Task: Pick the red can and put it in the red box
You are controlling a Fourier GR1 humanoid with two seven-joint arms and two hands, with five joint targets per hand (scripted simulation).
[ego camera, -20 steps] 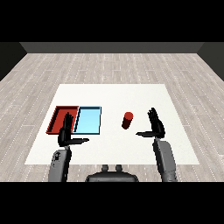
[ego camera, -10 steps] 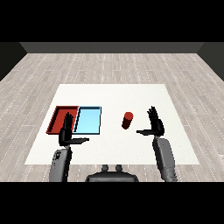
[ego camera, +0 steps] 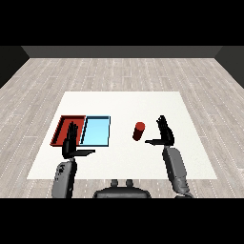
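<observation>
Unlabelled red can (ego camera: pixel 138 131) stands near the open right hand (ego camera: pixel 166 135).

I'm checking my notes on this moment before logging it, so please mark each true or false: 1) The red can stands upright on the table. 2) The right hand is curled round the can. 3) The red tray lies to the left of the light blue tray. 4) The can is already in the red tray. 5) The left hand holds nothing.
1) True: the red can stands upright on the white table.
2) False: the right hand is open, beside the can on its right and apart from it.
3) True: the red tray lies left of the light blue tray, side by side.
4) False: the can is on the table, right of both trays.
5) True: the left hand is open with nothing in it.
</observation>
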